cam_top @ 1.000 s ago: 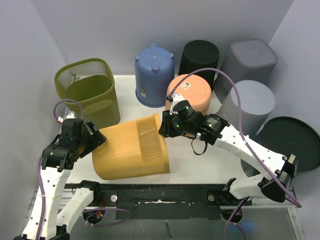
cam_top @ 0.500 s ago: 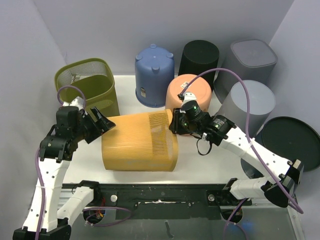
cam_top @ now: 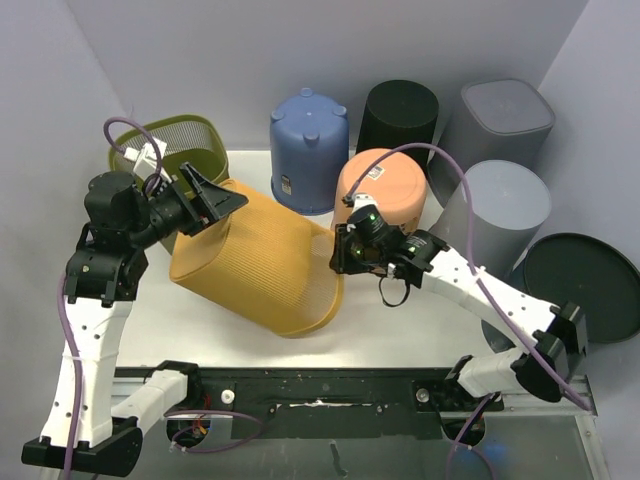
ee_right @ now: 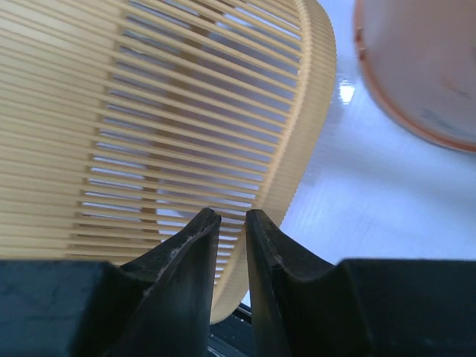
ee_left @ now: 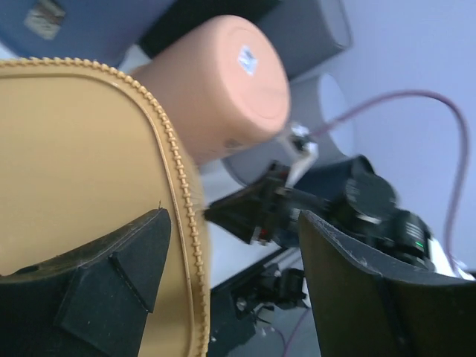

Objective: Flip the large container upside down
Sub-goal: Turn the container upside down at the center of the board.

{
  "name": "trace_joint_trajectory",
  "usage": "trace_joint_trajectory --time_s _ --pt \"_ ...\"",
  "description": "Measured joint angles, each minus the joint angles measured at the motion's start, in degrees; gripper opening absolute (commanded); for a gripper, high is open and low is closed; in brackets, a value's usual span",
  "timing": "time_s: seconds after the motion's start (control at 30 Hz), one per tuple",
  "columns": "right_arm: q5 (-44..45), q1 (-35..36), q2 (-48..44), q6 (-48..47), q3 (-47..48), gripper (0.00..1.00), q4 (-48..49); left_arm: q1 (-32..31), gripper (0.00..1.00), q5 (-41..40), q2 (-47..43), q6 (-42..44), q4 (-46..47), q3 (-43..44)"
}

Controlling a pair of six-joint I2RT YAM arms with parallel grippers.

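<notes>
Tipping the large container [cam_top: 255, 265], tilted centre-left with rim low, goes best if the right gripper [ee_right: 227, 216], clamped on that rim, pivots while the left gripper [cam_top: 222, 208], jaws wide apart at the base, pushes steadily over.

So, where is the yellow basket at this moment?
In the top view the yellow basket is tilted at centre-left, its base at the left fingers, its rim at the right fingers, the green basket just behind it.
</notes>
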Motion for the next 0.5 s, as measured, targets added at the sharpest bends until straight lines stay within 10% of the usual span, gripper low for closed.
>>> trace_joint_trajectory --time_s 0.27,0.5 --pt "-6.2 0.9 6.2 0.0 -0.7 0.28 4.0 -0.7 0.66 9.6 -0.8 -8.0 11.7 -7.0" --pt "-6.9 0.5 6.5 -0.7 -0.6 0.64 4.2 -0.7 0.67 12.0 0.8 -12.9 20.7 -8.9"
